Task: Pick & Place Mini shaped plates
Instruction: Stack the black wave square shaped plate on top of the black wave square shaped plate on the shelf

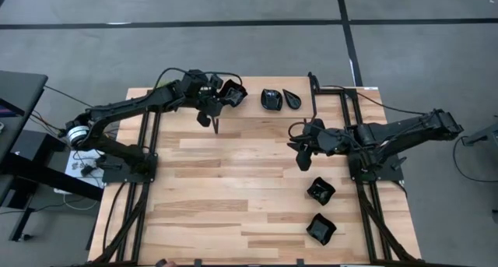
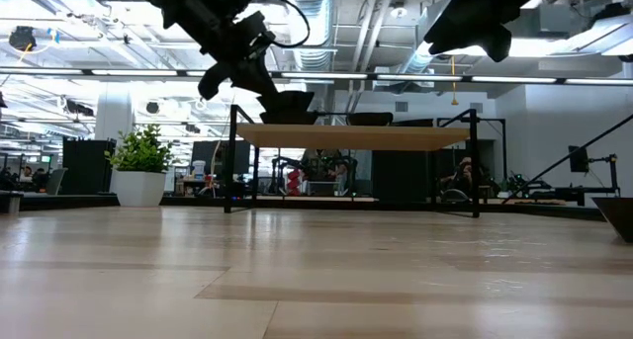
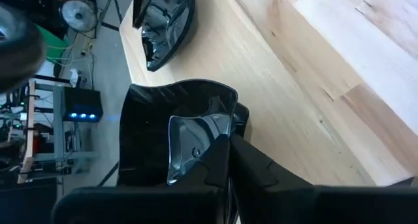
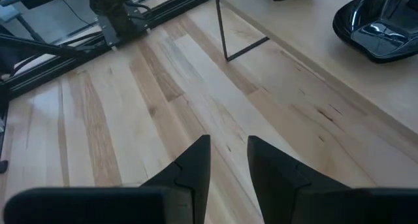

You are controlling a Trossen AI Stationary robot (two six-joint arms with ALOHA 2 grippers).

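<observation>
Your left gripper (image 1: pixel 226 93) has its fingers clamped on a squarish plate (image 3: pixel 171 129), lifted over the counter's (image 1: pixel 233 181) far edge. The two placed plates (image 1: pixel 279 100) sit at its three o'clock. Right gripper (image 1: pixel 299 146) hovers, fingers slightly apart, empty.

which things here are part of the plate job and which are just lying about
Job:
- glossy black squarish plate in the left pincer
- two black plates on the raised shelf
- two black plates near the right arm

Lying about:
- green potted plant
</observation>
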